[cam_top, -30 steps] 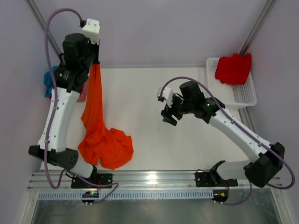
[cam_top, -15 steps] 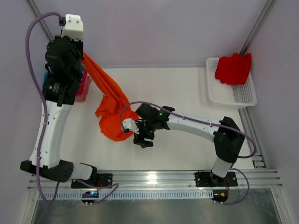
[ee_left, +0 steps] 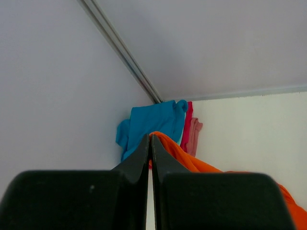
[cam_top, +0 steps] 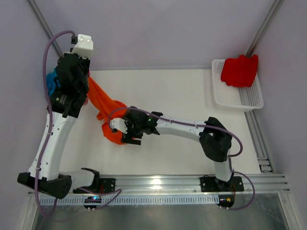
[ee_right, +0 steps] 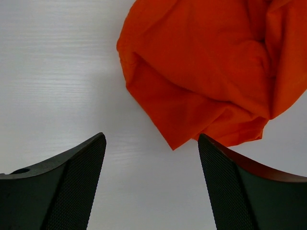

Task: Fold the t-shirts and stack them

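Drapes limp and light from left claw (ee_left: 150,143), clamped shut on orange t-shirt (cam_top: 108,112), down to a crumpled heap on the desk (cam_top: 192,96). Above, right claw (ee_right: 151,141) spread wide; likely best pinching the pointed corner.

From here I see a white tabletop (cam_top: 192,91) boxed in by pale lavender walls (cam_top: 168,33). One grey metal strut (cam_top: 41,19) runs into the corner at 11 o'clock, a second strut (cam_top: 263,26) at 1 o'clock. An aluminium rail (cam_top: 158,184) crosses at 6 o'clock, catching bright glare, with grey sheet metal (cam_top: 158,215) below it.
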